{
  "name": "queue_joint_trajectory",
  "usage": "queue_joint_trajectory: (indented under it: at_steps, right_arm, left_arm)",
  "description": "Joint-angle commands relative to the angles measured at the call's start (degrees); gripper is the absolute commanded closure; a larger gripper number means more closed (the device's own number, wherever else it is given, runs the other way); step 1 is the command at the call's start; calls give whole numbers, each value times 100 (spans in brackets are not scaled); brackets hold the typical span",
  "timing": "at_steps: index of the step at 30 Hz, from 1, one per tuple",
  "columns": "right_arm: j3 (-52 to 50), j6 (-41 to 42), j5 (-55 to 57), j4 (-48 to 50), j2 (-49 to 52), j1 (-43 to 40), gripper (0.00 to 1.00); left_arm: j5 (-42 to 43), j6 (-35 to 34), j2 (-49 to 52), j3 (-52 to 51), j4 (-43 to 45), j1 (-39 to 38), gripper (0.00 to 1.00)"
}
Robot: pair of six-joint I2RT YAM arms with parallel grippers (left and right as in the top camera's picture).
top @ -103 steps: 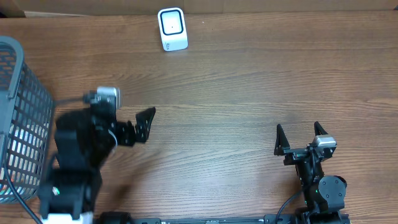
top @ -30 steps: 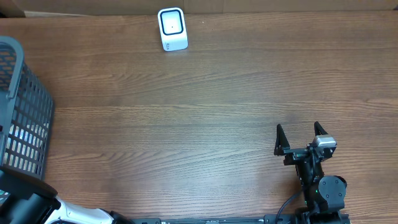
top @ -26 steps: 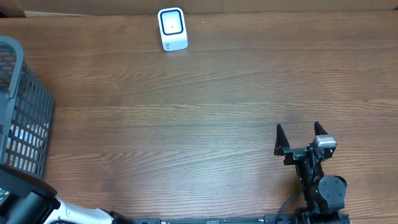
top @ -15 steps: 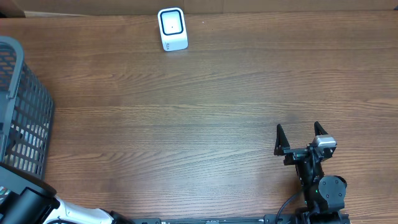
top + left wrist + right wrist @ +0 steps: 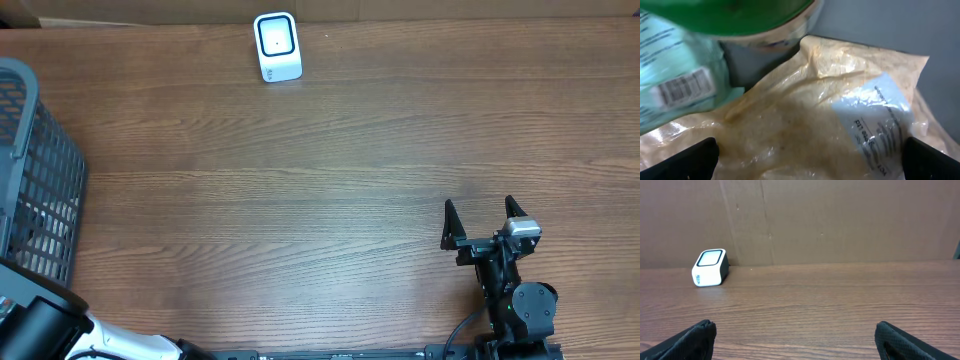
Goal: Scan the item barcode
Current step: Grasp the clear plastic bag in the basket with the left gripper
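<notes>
— Scanner (image 5: 277, 46) is spotted from overhead at the far edge of the table (image 5: 350, 150); right gripper (image 5: 484, 222) is parked, spread wide, empty.
— Left wrist: left gripper (image 5: 810, 155) is held agape above a tan bag (image 5: 790, 120), green barcoded pack (image 5: 675, 90) alongside.
— Right wrist: scanner is seen far off, left.

The table (image 5: 350, 160) is viewed straight down from a fixed overhead camera. From the right wrist, a low, level view is given across it toward the back wall (image 5: 840, 220); the white scanner (image 5: 277, 46) is shared with the overhead view. The left wrist view is held very close on a plastic bag (image 5: 805, 115).
</notes>
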Motion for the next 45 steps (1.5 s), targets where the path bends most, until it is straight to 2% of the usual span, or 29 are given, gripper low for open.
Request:
queue_joint_trajectory:
  at_steps: [1, 5, 7, 10, 12, 20, 33, 39, 40, 41, 42, 43, 45]
  right_arm:
    - [-57, -9, 50, 22, -39, -15, 0]
    - [-57, -9, 50, 22, -39, -15, 0]
    - [-57, -9, 50, 22, -39, -15, 0]
    - [-57, -9, 52, 22, -39, -15, 0]
    - [-57, -9, 50, 22, -39, -15, 0]
    - [-57, -9, 50, 22, -39, -15, 0]
    - [-57, -9, 52, 22, -39, -15, 0]
    - [-57, -9, 50, 22, -39, -15, 0]
    - [-57, -9, 50, 22, -39, -15, 0]
    - [-57, -11, 50, 22, -39, -15, 0]
    - [-57, -9, 50, 22, -39, -15, 0]
    - [-57, -9, 50, 22, -39, -15, 0]
    - [-57, -9, 50, 22, -39, -15, 0]
  left_arm:
    - [4, 173, 470, -85, -111, -120, 6]
    - [7, 170, 601, -85, -90, -160, 28]
    - [7, 170, 605, -85, -50, -166, 33]
    - [7, 170, 605, -83, -37, -166, 50]
    - [44, 170, 605, -83, -37, -166, 66]
    - [155, 170, 599, 136, -219, -168, 96]
    - [162, 151, 599, 2428, -2006, -170, 96]
    - [157, 570, 640, 2468, -2286, -168, 96]
    - [155, 629, 645, 2387, -2288, -168, 87]
    - [153, 647, 645, 2288, -2269, -168, 66]
    - [155, 645, 645, 2188, -2236, -168, 41]
    - [155, 645, 645, 2074, -2181, -168, 31]
    - [153, 645, 645, 1871, -2061, -168, 1]
